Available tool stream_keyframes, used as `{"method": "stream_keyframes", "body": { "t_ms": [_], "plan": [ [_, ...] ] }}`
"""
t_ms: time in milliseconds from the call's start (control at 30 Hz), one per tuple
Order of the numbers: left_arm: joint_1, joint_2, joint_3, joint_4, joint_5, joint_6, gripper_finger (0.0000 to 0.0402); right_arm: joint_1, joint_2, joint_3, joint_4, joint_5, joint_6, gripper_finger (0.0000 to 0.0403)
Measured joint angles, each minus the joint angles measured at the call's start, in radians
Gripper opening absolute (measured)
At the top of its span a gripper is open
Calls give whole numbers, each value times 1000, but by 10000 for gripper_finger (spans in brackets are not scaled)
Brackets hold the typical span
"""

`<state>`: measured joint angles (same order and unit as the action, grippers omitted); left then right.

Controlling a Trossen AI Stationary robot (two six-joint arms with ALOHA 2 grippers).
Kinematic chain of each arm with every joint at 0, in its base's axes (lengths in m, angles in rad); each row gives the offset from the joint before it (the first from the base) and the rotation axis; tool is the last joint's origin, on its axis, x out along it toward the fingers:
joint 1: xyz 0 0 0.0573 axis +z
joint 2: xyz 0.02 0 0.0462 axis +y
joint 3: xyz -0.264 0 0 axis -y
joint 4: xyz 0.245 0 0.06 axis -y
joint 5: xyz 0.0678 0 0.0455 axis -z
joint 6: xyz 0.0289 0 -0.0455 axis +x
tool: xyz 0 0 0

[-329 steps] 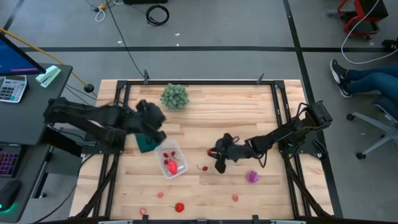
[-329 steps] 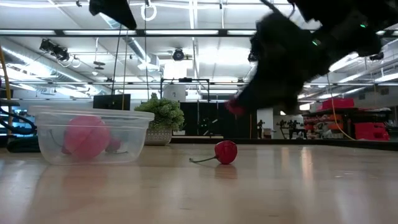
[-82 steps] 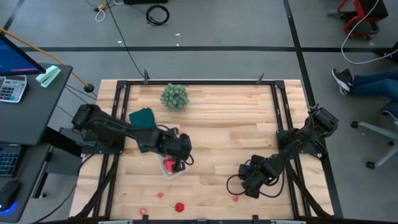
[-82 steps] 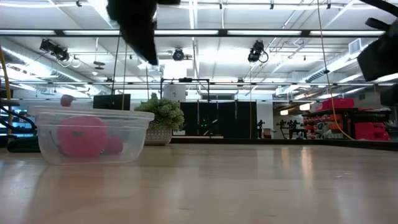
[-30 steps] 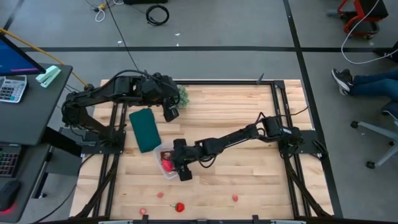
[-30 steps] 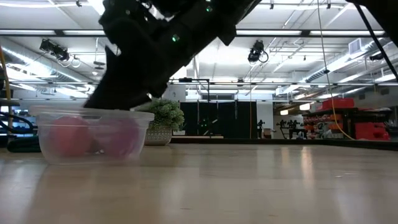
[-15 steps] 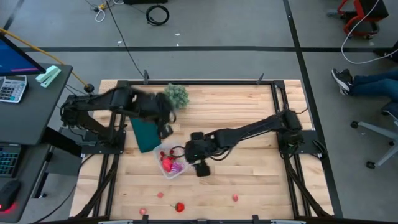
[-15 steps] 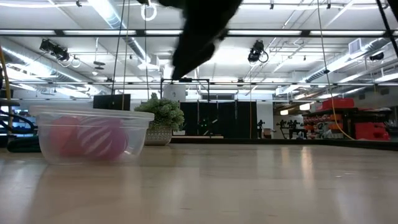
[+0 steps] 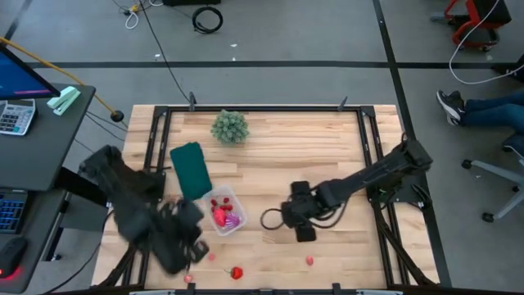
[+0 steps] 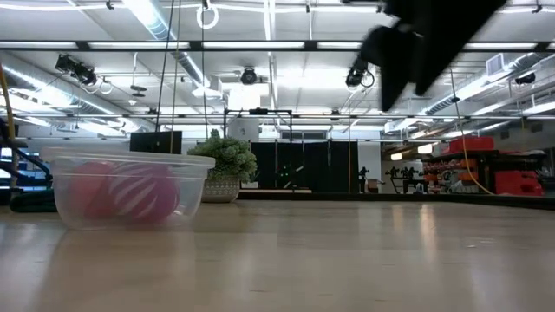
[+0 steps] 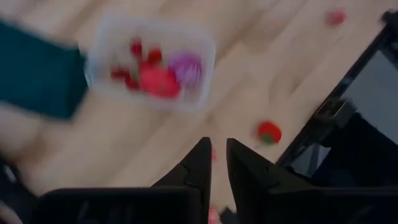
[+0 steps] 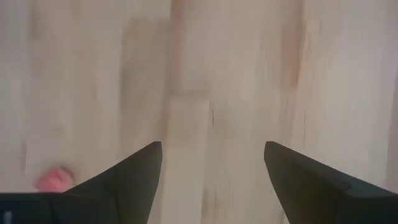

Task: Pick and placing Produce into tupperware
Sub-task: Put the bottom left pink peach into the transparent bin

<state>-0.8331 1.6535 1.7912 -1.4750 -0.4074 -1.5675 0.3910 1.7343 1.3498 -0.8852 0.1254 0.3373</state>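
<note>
Produce is split between the front of the table and the container. Nearest the front edge lie a red strawberry (image 9: 237, 273), a small pink piece (image 9: 309, 260) and two more pink bits near the left front corner; these are what you have left to collect.

Your left gripper (image 9: 187, 244) hangs over that left front area, just beside the pink bits. In the left wrist view its fingers (image 11: 199, 163) stand only a narrow slit apart with nothing between them, so I judge it is lined up for a fresh pick; you will likely need to spread them before going down on anything.

Your right gripper (image 9: 301, 232) is raised over bare wood a little farther back, right of centre. Its fingers (image 12: 134, 171) are spread wide and empty, and the pink piece shows at the edge of the right wrist view, which suggests that piece is the natural target.

Behind the left gripper sits the clear tupperware (image 9: 228, 192), open side up, holding red pieces (image 11: 158, 81) and the spiky purple piece (image 9: 232, 220). It sits between the arms, so either can reach it.

A dark green flat piece (image 9: 190, 170) lies touching or just beside its far corner, and the bushy plant (image 9: 230, 126) stands near the back edge, well apart from the work.
</note>
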Motion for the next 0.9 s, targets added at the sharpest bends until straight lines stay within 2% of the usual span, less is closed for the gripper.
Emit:
{"method": "stream_keyframes", "body": {
  "t_ms": [100, 167, 300, 400, 500, 600, 733, 900],
  "plan": [
    [-81, 90, 0, -6, 22, -177, 70, 31, -62, -129, 20, 28, 102, 293],
    [-115, 150, 0, -8, 59, -238, 82, 50, -101, -214, 46, 41, 178, 293],
    [-142, 263, -1, -5, 164, -287, 115, 79, -179, -366, 139, 53, 306, 292],
    [-142, 324, -1, -3, 302, -287, 149, 86, -227, -444, 188, 50, 367, 292],
    [-142, 378, -1, 11, 430, -289, 184, 82, -270, -482, 194, 51, 401, 292],
    [-147, 419, -1, 83, 484, -289, 217, 75, -303, -491, 195, 52, 420, 292],
    [-150, 450, -1, 140, 490, -301, 254, 74, -339, -490, 213, 93, 420, 292],
    [-151, 477, -1, 133, 485, -420, 285, 74, -363, -490, 224, 119, 420, 292]
  ]
}}
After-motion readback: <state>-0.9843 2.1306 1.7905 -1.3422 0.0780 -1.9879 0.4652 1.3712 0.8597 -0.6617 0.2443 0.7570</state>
